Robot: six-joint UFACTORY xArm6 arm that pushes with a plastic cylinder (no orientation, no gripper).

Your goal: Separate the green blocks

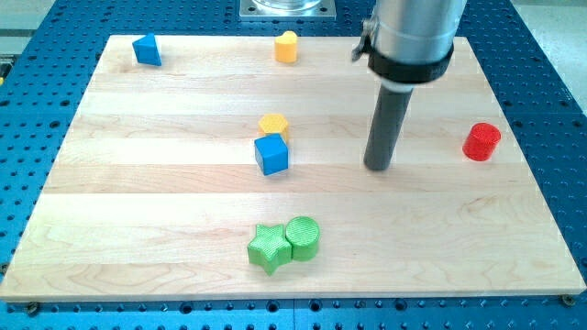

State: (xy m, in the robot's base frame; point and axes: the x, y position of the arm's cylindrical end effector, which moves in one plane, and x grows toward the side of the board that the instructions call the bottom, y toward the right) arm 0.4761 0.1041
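Observation:
A green star block [268, 247] and a green cylinder block [304, 237] lie touching each other near the view's bottom centre of the wooden board [138, 192]. The star is on the left, the cylinder on the right. My tip [378, 167] rests on the board right of centre, well above and to the right of the green pair, with a wide gap between it and them.
A blue cube [271, 154] sits at centre with a yellow block [273, 125] touching its top side. A blue block [147, 49] is at the top left, a yellow heart-like block [287, 46] at top centre, a red cylinder [481, 141] at the right.

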